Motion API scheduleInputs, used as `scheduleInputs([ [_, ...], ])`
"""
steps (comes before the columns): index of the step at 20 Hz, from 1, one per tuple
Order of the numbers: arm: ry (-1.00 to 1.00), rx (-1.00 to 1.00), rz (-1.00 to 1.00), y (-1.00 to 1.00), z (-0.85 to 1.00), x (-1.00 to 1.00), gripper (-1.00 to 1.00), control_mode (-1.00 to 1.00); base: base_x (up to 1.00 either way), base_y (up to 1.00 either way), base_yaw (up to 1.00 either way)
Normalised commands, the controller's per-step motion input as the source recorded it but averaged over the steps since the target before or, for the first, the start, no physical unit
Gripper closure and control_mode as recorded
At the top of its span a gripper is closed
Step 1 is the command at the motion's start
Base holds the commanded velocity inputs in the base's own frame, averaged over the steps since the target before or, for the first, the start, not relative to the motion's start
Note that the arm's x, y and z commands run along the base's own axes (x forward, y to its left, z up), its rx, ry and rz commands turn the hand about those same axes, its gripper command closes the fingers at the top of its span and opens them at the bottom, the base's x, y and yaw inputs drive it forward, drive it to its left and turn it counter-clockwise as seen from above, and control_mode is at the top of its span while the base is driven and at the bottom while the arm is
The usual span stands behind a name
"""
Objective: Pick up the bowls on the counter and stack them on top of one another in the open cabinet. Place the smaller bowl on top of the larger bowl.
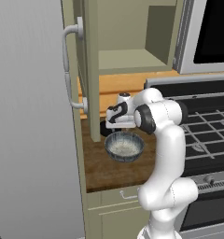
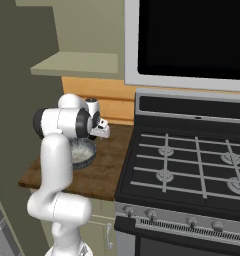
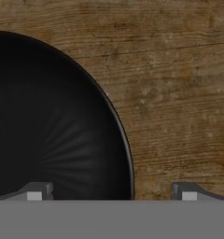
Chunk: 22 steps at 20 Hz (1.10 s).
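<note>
Evenly, softly lit; rendered, slightly soft-edged; faint sheen inside the smaller bowl [image 3: 53, 121]; weak shadows on the counter [image 3: 179, 93].

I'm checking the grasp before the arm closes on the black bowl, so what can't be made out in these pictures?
- Smaller bowl: hand view's left edge cuts it; in the left base view the arm hides most of it.
- Gripper: just the fingertips show, open astride the rim; contact unclear.
- Larger bowl: right base view, arm covers its left part.
- Open cabinet: upper part cut off by the top edge.
</note>
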Motion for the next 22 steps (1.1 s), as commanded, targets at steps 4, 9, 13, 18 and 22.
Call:
scheduleInputs([
  [4, 0.0, 0.0, 0.0, 0.0, 0.0, 0.0, 1.0, -1.0, 0.0, 0.0, 0.0],
  [9, 0.0, 0.0, 0.0, 0.0, 0.0, 0.0, 1.0, -1.0, 0.0, 0.0, 0.0],
  [13, 0.0, 0.0, 0.0, 0.0, 0.0, 0.0, 1.0, -1.0, 0.0, 0.0, 0.0],
  [18, -0.03, 0.01, 0.0, -0.09, 0.38, -0.1, 1.0, -1.0, 0.0, 0.0, 0.0],
  [22, -0.13, 0.02, 0.0, -0.08, 0.82, -0.14, 1.0, -1.0, 0.0, 0.0, 0.0],
])
